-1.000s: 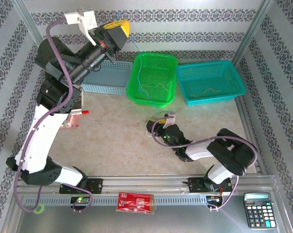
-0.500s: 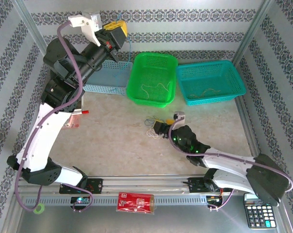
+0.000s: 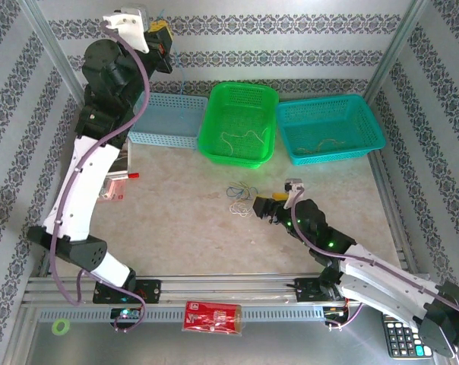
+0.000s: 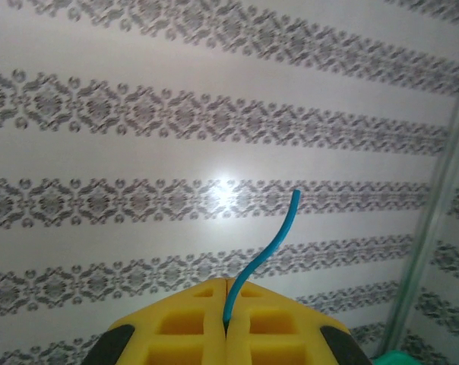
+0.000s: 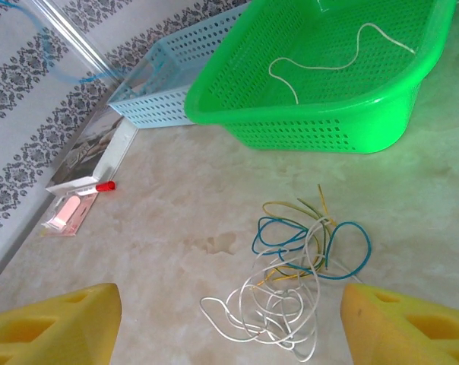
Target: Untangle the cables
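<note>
1. Seen from overhead, the left gripper (image 3: 165, 32) is raised high over the worktop's far left corner, above the pale blue basket (image 3: 165, 137). Its own camera adds that the yellow fingers (image 4: 290, 331) are pressed together on a blue cable (image 4: 264, 239), whose free end curls up against the patterned wall.
2. The right gripper (image 3: 262, 205) sits low near the worktop's middle. Its wrist view has the two yellow pads (image 5: 51, 327) spread wide with nothing between them.
3. The cables (image 5: 298, 277) lie on the worktop just ahead of that gripper, in front of the green basket (image 5: 313, 125). They form a loose tangle of white, blue and yellow-green loops crossing one another.
4. The right wrist view makes out a pale cord (image 5: 313, 66) lying in the green basket. Overhead shows a tan cord (image 3: 324, 142) in the teal basket (image 3: 366, 122) at the far right.
</note>
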Controlling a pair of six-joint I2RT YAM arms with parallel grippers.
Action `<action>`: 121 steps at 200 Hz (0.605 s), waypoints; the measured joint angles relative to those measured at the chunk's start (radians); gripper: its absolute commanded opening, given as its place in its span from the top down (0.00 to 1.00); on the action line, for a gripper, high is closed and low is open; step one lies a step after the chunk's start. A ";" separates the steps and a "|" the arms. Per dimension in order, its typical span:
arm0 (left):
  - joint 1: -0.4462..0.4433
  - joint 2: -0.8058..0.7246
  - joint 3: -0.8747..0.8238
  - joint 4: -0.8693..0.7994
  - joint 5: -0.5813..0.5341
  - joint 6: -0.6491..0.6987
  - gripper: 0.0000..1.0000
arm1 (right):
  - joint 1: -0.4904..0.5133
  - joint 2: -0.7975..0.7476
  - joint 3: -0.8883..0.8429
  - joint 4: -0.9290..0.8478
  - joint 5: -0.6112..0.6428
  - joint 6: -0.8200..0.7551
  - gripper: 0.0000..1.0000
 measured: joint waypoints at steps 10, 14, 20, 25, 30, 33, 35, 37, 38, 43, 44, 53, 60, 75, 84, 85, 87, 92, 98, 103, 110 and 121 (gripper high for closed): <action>0.019 0.024 0.000 0.016 0.001 0.000 1.00 | -0.017 -0.012 0.016 -0.029 -0.022 -0.007 0.23; 0.025 0.036 0.000 0.024 0.001 0.000 1.00 | -0.023 -0.016 0.022 -0.038 -0.031 -0.011 0.23; 0.033 0.055 0.007 0.029 0.001 0.000 1.00 | -0.032 -0.020 0.028 -0.051 -0.043 -0.015 0.23; 0.039 0.072 0.016 0.031 0.001 0.000 1.00 | -0.040 -0.023 0.033 -0.060 -0.053 -0.018 0.23; 0.043 0.091 0.027 0.032 0.001 0.000 1.00 | -0.048 -0.024 0.037 -0.070 -0.063 -0.022 0.23; 0.047 0.103 0.034 0.034 0.002 0.000 1.00 | -0.052 -0.025 0.040 -0.075 -0.068 -0.022 0.23; 0.048 0.113 0.040 0.035 0.002 0.000 1.00 | -0.056 -0.025 0.042 -0.080 -0.073 -0.023 0.23; 0.049 0.122 0.048 0.035 0.002 0.000 1.00 | -0.059 -0.025 0.043 -0.082 -0.077 -0.024 0.23; 0.050 0.128 0.052 0.036 0.002 0.000 1.00 | -0.061 -0.025 0.044 -0.085 -0.080 -0.025 0.23; 0.054 0.151 0.069 0.038 0.003 0.002 1.00 | -0.070 -0.025 0.047 -0.093 -0.090 -0.027 0.23; 0.054 0.154 0.072 0.038 0.003 0.002 1.00 | -0.071 -0.025 0.047 -0.094 -0.091 -0.028 0.22; 0.060 0.199 0.109 0.040 0.005 0.006 1.00 | -0.089 -0.023 0.051 -0.106 -0.111 -0.033 0.22; 0.064 0.231 0.138 0.041 0.005 0.010 1.00 | -0.106 -0.018 0.056 -0.117 -0.128 -0.039 0.22; 0.076 0.306 0.207 0.045 0.004 0.018 1.00 | -0.140 0.002 0.072 -0.135 -0.162 -0.047 0.22; 0.087 0.343 0.240 0.047 0.005 0.024 1.00 | -0.160 0.017 0.083 -0.141 -0.185 -0.049 0.22; 0.088 0.346 0.243 0.047 0.005 0.024 1.00 | -0.162 0.018 0.084 -0.141 -0.187 -0.049 0.22; 0.090 0.355 0.249 0.050 0.004 0.025 1.00 | -0.166 0.021 0.087 -0.142 -0.192 -0.051 0.22; 0.098 0.375 0.262 0.055 0.004 0.027 1.00 | -0.175 0.030 0.093 -0.145 -0.203 -0.052 0.22; 0.108 0.397 0.275 0.060 0.004 0.029 1.00 | -0.186 0.042 0.101 -0.146 -0.219 -0.055 0.22; 0.118 0.417 0.284 0.066 0.004 0.029 1.00 | -0.193 0.050 0.106 -0.147 -0.228 -0.057 0.22; 0.132 0.444 0.294 0.073 0.004 0.029 1.00 | -0.202 0.062 0.115 -0.150 -0.244 -0.062 0.22; 0.156 0.483 0.299 0.078 0.005 0.024 1.00 | -0.212 0.078 0.129 -0.156 -0.266 -0.067 0.22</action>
